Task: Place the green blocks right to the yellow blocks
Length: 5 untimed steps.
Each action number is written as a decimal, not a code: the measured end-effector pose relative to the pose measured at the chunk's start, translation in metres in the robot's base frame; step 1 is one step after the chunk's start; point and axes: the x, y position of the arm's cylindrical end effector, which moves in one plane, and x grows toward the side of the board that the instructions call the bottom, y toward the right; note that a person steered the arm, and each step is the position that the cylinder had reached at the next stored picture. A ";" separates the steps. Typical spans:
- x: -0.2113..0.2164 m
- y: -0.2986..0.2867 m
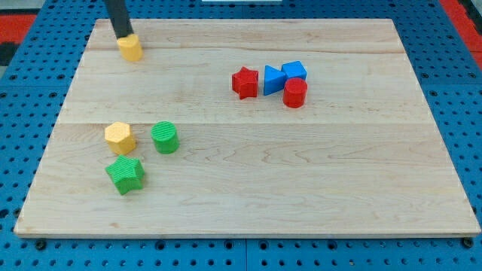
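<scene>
1. No gripper on this rig, so no open/closed state to report; my tip (pixel 124 35) is a bare rod end, sitting at the view's top left, touching or just above the top-left yellow block (pixel 131 47).
2. Second yellow block, hexagonal (pixel 120 137), sits at the view's lower left. The two yellows are well apart.
3. Green cylinder (pixel 165 138) is just beside the yellow hexagon on the view's right, small gap. Looks already placed relative to that one.
4. Green star (pixel 125 175) is just below the yellow hexagon, nearly touching it, not on its right.
5. Red star (pixel 245 82), blue triangle-ish block (pixel 273 79), blue cube (pixel 295 71) and red cylinder (pixel 294 93) are clustered upper middle of the worktop (pixel 316 188), well apart from the task blocks.
6. My read: tip is working the top yellow block, probably to bring the yellows together before the greens get set.
7. Risks:
   - The top yellow is close to the worktop's top-left corner; an off-centre push could slide it off the edge.
   - Off-axis contact makes the block rotate and slip round the tip.
   - Driving it down into the lower cluster could knock the green cylinder out of its good spot or jam the star against the hexagon.
   - Pushing the star rightward risks hitting the cylinder; the gap between them is tight.
</scene>
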 end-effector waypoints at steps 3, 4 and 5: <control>0.162 0.039; 0.187 0.039; 0.167 0.072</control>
